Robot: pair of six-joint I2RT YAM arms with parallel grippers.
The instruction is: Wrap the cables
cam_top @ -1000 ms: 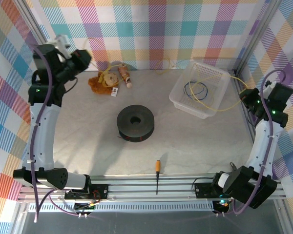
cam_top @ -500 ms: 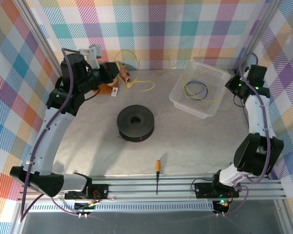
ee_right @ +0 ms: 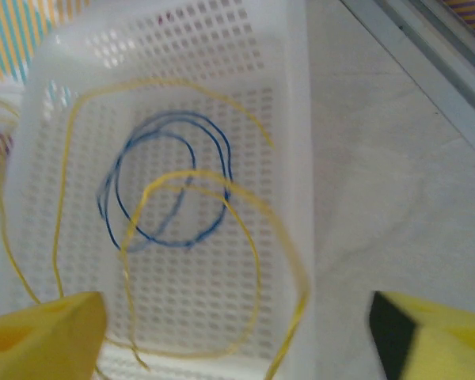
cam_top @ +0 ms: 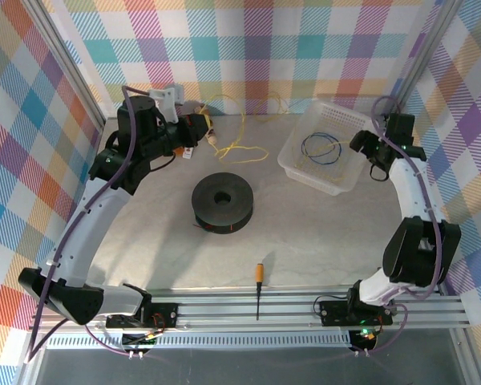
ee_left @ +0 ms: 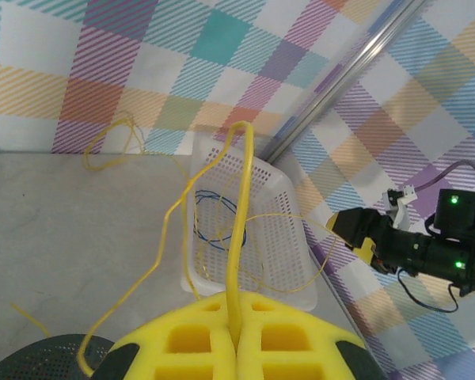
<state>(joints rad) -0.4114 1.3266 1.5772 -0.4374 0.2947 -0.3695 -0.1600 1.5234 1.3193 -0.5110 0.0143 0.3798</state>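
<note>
pastel checked walls (cam_top: 305, 48) box in a pale grey worktop (cam_top: 321, 241). left jaws, upper left of the top view, are clamped on a yellow strand of the cables (ee_left: 237, 222). more loops lie in the white basket (cam_top: 289, 164) at upper right, with the right jaws gaping wide above it, holding nothing.

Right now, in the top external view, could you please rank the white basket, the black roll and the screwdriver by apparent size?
1. white basket: largest.
2. black roll: clearly smaller.
3. screwdriver: smallest, short and thin.
All rest on the same table, so nearness hardly skews this.
</note>
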